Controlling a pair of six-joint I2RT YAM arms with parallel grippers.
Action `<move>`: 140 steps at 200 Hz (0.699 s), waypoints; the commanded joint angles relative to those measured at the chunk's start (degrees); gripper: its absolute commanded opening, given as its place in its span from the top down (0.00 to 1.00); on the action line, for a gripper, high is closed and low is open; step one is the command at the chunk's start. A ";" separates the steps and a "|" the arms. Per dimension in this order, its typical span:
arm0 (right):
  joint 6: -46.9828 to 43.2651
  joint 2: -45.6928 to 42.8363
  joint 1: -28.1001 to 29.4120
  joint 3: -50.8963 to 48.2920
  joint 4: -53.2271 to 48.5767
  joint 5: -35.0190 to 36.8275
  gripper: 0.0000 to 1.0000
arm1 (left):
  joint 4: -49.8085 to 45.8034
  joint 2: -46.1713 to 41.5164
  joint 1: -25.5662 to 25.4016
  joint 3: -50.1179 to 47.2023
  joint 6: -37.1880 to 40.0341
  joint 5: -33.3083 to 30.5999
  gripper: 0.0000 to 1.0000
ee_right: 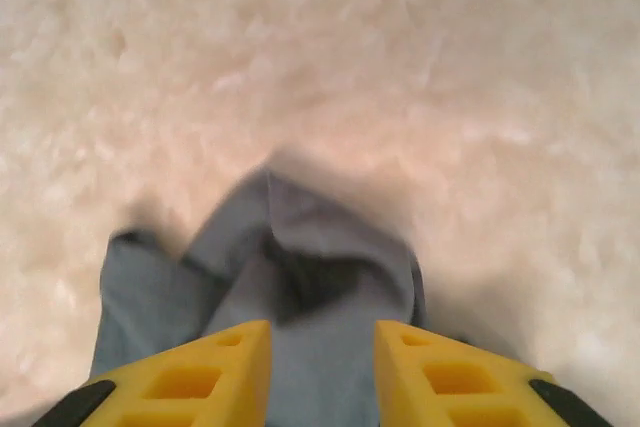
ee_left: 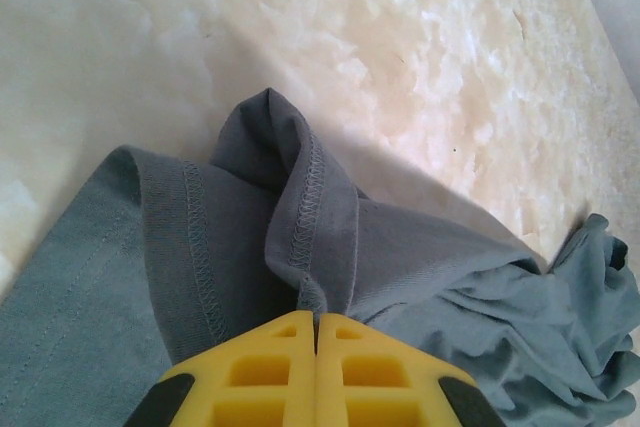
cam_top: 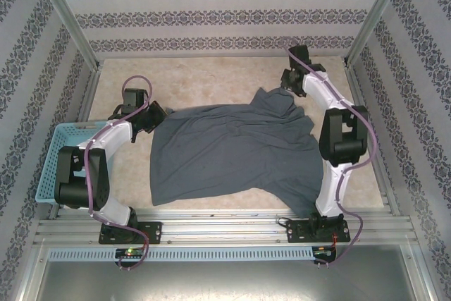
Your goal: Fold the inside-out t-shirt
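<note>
**Far corners: one pinched, one waiting**

From above, the dark grey t-shirt (cam_top: 232, 149) lies spread on the worktop (cam_top: 211, 82) between the two arms, rumpled along its far edge. The left gripper (cam_top: 152, 118) sits at the cloth's far left corner and the right gripper (cam_top: 291, 81) at the raised far right corner. A light-blue basket (cam_top: 49, 153) stands off to the left, apart from the cloth.

The left wrist camera shows the left gripper (ee_left: 317, 322) with its yellow fingers pressed together on a bunched hem, exposed seam stitching running up from the pinch. That hold looks sound, though it seems to take in more than one layer.

The right wrist camera shows the right gripper (ee_right: 320, 342) with its fingers standing apart and a hump of cloth lying in the gap. To my eye it should close low on that fold before either arm lifts. Both arms should then travel together and level, so the cloth carries over flat rather than twisting.
</note>
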 commanded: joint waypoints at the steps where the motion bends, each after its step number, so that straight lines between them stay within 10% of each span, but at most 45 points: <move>1: -2.29 7.93 -0.07 7.92 -6.28 2.37 0.64 | 1.44 -1.77 -0.79 -0.78 0.77 0.97 1.00; 89: -4.59 24.46 2.05 29.04 -19.86 5.82 0.61 | 1.04 -3.11 -1.40 -1.55 1.47 0.69 1.00; 140: -4.91 24.52 1.60 30.93 -21.26 8.15 0.84 | 0.67 -4.43 -1.40 -2.32 1.70 -0.27 1.00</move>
